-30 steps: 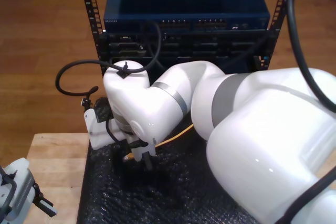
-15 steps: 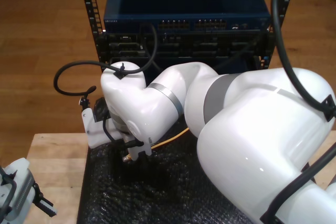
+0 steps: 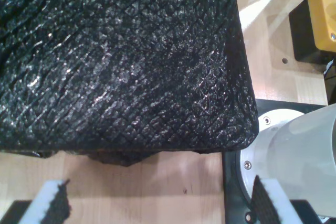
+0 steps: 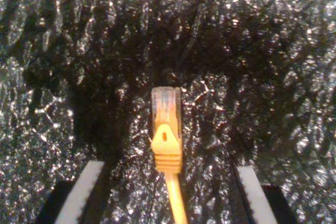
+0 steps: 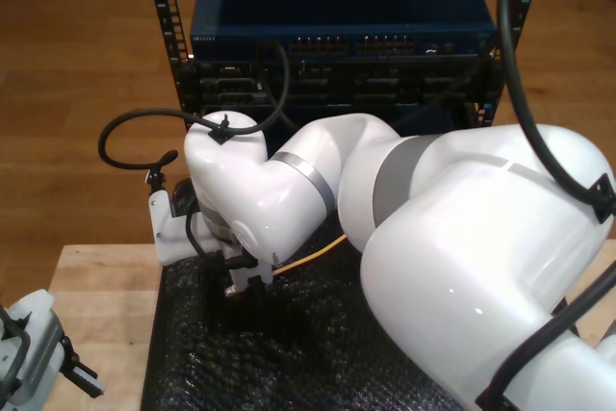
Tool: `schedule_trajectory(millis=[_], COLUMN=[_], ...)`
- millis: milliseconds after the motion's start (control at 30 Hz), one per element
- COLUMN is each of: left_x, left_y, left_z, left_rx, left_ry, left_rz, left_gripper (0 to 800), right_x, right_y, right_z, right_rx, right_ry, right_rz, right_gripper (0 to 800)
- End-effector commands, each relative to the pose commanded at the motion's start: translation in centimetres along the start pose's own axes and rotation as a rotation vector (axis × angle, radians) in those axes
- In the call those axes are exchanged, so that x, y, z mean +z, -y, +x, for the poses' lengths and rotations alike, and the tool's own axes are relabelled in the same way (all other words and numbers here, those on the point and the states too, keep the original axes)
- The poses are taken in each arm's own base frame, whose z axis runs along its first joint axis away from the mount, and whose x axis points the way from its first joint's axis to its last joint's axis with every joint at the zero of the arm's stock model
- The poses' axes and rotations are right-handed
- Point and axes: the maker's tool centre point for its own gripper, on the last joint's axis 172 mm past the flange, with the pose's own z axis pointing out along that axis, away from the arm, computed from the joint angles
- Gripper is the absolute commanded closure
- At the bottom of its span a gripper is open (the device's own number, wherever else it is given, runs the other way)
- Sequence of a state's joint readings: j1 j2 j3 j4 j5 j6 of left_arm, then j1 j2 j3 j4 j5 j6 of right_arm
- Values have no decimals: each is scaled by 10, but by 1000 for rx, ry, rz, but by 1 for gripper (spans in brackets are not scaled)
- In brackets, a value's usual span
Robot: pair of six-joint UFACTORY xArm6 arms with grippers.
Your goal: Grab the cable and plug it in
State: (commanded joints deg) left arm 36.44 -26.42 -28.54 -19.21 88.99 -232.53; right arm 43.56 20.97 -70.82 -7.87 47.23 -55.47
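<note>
Cable: one yellow-orange cable (image 4: 168, 145) lay on the black mat, its clear plug pointing away from my second tool; in the exterior view a short yellow stretch (image 5: 313, 253) showed between the arm's wrist and elbow.
Plug: one clear plug at the cable's tip, with an orange boot behind it.
Second tool: my second tool (image 4: 167, 192) stood wide apart, one white-padded finger (image 4: 84, 192) on each side of the cable; neither pad touched the cable; nothing was gripped.
First tool: my first tool (image 3: 157, 205) was also spread, with two dark-padded fingertips (image 3: 52, 205) hovering over bare wood at the mat's edge; nothing lay between them. In the exterior view it sat at the lower left corner (image 5: 29, 363).
Mat: one black textured mat (image 5: 289, 353) covered part of the counter.
Counter: one light wooden counter (image 5: 96, 286).
Arms: two; the large white second arm (image 5: 414, 228) reached across the mat from the exterior view's right, its wrist bent down over the cable.
Rack: one dark rack (image 5: 337, 36) stood beyond the counter, holding a blue unit with rows of ports on its front.
Yellow box: one yellow box (image 3: 321, 17) on a black block, seen near the mat's corner in the first wrist view.
</note>
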Motion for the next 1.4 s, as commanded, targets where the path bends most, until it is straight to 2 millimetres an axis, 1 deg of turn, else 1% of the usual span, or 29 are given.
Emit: schedule_trajectory(millis=[267, 333, 500, 633, 733, 800, 867, 933, 1000, 1100, 1133, 1200, 1300, 1400], left_x=[-1, -1, -1, -1, -1, -1, -1, -1, -1, -1, -1, -1, -1, -1], left_y=[0, 0, 0, 0, 0, 0, 0, 0, 0, 0, 0, 1, 1, 0], left_z=[0, 0, 0, 0, 0, 0, 0, 0, 0, 0, 0, 0, 0, 0], left_rx=[2, 1, 2, 1, 2, 1, 1, 2, 1, 2, 1, 1, 1, 2], left_ry=[1, 0, 1, 0, 1, 0, 0, 1, 0, 1, 0, 1, 1, 1], left_rz=[1, 2, 1, 2, 1, 2, 2, 1, 2, 1, 2, 3, 3, 1], left_gripper=[0, 0, 0, 0, 0, 0, 0, 0, 0, 0, 0, 0, 0, 0], right_x=[1, 1, 3, 3, 2, 2, 2, 2, 1, 2, 2, 1, 0, -2], right_y=[-2, -2, -1, -1, -1, -1, -2, -2, -2, -1, -1, -2, -2, -2], right_z=[2, 2, 1, 1, 1, 1, 1, 1, 2, 2, 2, 2, 2, 2], right_rx=[-5, -5, -7, -5, -8, -7, -6, -6, -7, -7, -7, -7, -7, -7], right_ry=[-6, -6, -4, -4, -4, -3, -4, -4, -5, -4, -4, -5, -6, -7], right_rz=[-7, -7, -5, -5, -7, -7, -9, -9, -10, -9, -9, -10, -11, -12], right_gripper=[305, 326, 341, 384, 435, 513, 561, 594, 647, 668, 688, 755, 796, 796])
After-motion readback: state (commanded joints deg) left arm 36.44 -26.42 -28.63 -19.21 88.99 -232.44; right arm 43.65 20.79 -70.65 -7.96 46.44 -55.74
